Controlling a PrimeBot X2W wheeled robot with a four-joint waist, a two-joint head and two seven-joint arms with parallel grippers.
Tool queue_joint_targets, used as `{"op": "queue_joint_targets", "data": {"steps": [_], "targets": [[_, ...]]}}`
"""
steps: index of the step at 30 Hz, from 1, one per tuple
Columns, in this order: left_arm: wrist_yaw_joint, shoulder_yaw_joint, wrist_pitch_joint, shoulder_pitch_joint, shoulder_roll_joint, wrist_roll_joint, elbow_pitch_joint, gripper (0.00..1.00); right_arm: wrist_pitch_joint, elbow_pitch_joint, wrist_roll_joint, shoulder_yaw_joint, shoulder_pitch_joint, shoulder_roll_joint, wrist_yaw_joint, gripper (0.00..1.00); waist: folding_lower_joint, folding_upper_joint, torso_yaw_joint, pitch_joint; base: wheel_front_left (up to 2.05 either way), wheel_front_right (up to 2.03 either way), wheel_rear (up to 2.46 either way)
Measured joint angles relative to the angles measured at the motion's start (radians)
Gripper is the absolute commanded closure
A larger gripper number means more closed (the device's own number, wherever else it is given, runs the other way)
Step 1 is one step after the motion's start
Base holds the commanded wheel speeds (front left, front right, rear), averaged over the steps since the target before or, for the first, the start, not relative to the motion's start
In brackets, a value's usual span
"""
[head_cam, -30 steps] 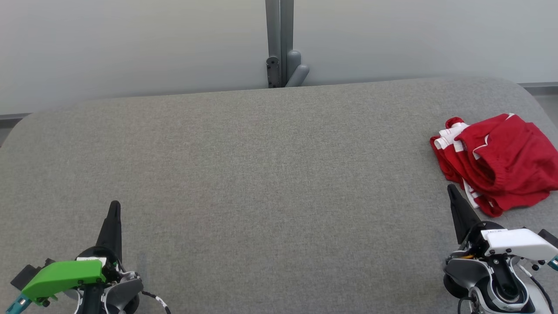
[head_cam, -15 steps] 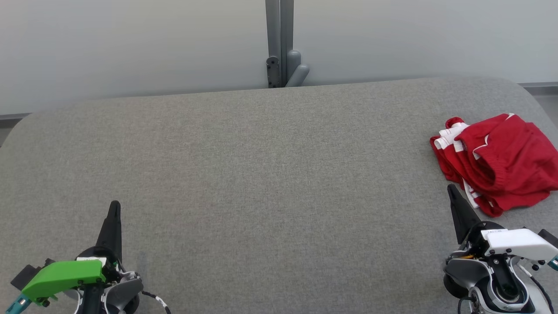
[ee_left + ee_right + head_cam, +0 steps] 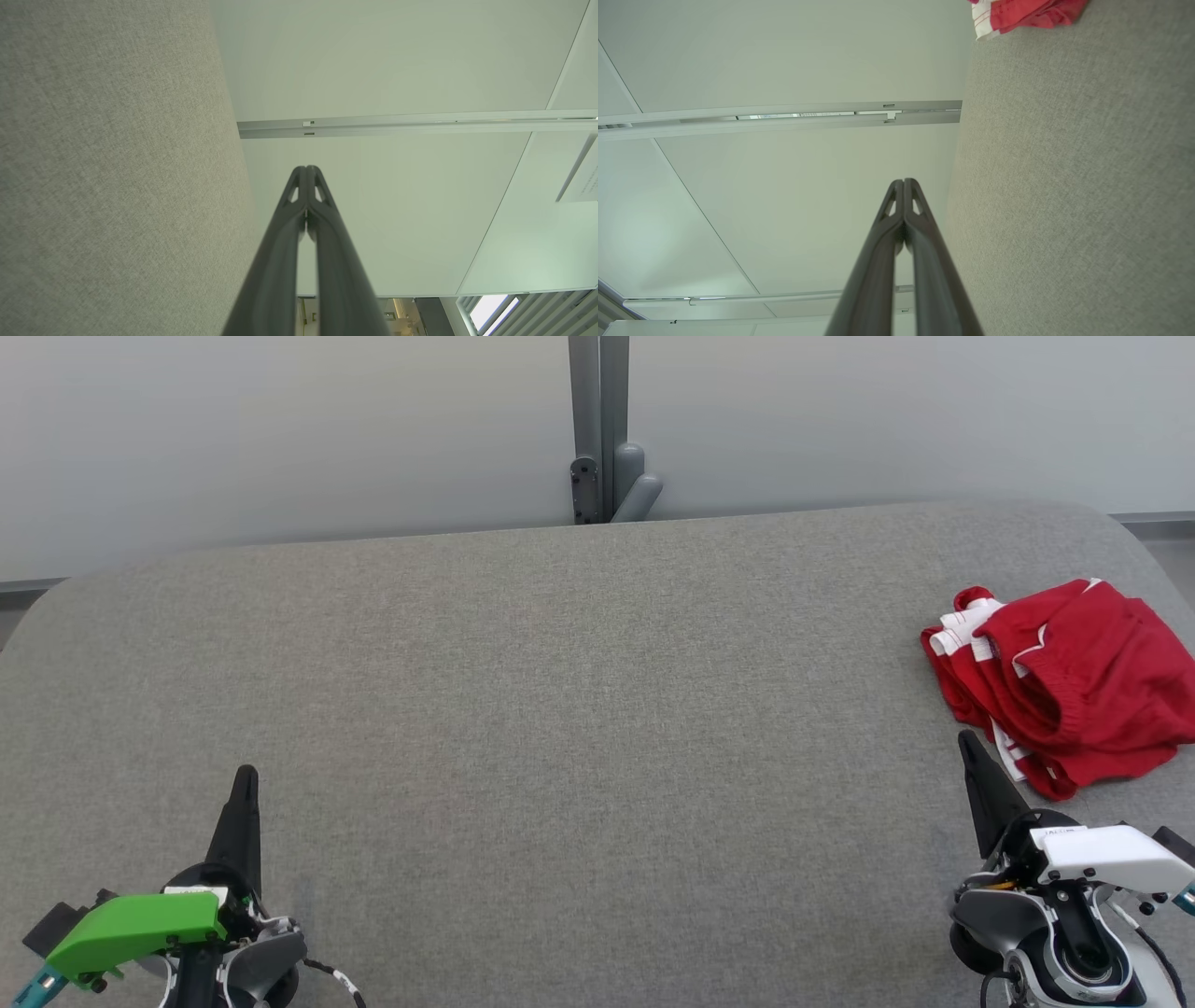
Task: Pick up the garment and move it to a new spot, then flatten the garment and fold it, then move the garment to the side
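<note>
Red garment (image 3: 1074, 681) lies bunched at the grey table's (image 3: 560, 709) right edge, so the right gripper (image 3: 967, 742), pinched together empty like the left gripper (image 3: 245, 779), could nudge it off.

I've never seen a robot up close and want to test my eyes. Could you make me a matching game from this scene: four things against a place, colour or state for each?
Things
1. garment
2. left hand
3. right hand
4. table

Descriptions
A. shut, at the lower left of the head view
B. grey fabric surface
C. red with white trim, crumpled at the far right
D. shut, at the lower right, tip close to the garment

Pairs: 1-C, 2-A, 3-D, 4-B
</note>
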Motion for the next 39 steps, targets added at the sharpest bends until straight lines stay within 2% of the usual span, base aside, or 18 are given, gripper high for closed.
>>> {"op": "queue_joint_targets", "data": {"steps": [39], "targets": [[0.000,0.000,0.000,0.000,0.000,0.000,0.000,1.00,0.000,0.000,0.000,0.000,0.000,0.000,0.000,1.00,0.0000,0.0000,0.000,0.000,0.00,0.00,0.00]]}}
